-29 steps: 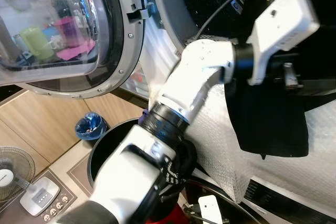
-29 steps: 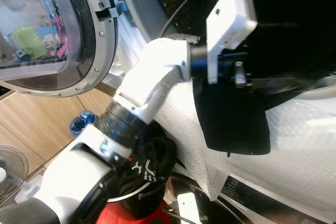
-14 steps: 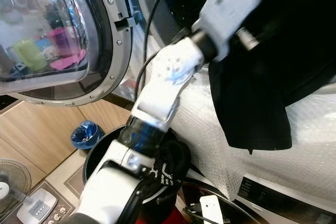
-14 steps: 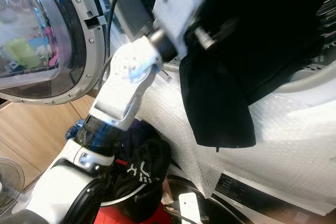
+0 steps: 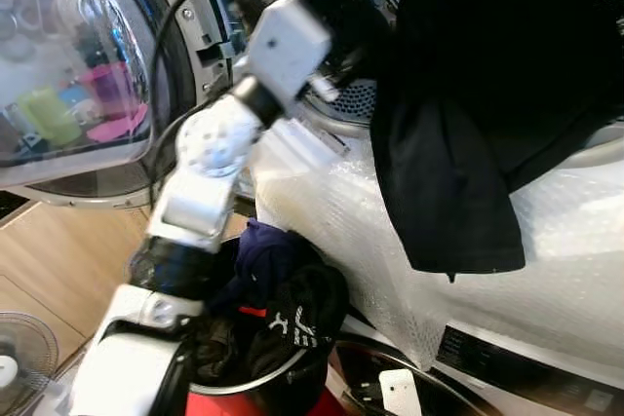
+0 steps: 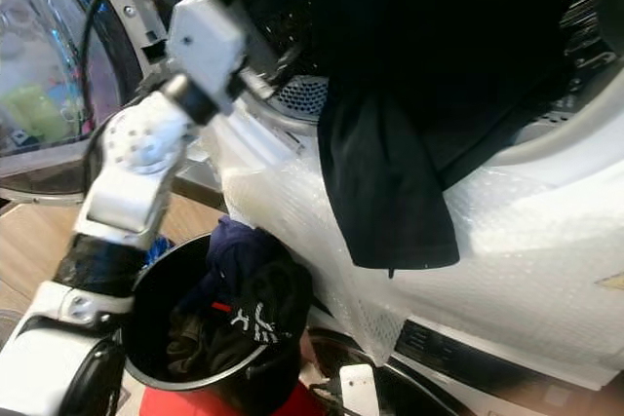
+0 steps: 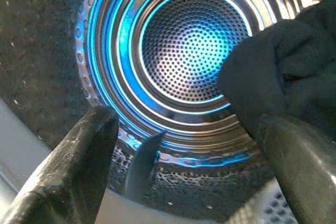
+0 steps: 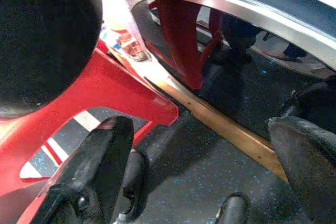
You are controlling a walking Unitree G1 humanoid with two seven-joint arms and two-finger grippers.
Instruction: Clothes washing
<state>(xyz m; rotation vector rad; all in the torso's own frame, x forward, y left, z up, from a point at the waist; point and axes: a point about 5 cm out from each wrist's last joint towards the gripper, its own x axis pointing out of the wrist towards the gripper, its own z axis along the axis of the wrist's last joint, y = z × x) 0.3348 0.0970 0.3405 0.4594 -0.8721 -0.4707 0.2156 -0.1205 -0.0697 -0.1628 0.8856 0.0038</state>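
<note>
A black garment hangs half out of the washer drum, draped over its rim and down the bubble-wrapped front. My left arm reaches up to the drum's mouth, left of the garment. In the left wrist view my left gripper is open with nothing between its fingers, facing the blue-lit drum; the garment lies beside one finger. A black basket with dark clothes stands below the opening. My right gripper hangs open above the floor.
The round washer door stands open at the left. Bubble wrap covers the machine's front. A red stand sits under the basket. A small fan stands on the floor at the lower left.
My left gripper has let go of the black garment and swung left, away from it. The garment stays draped over the drum's rim. The camera has shifted too.
</note>
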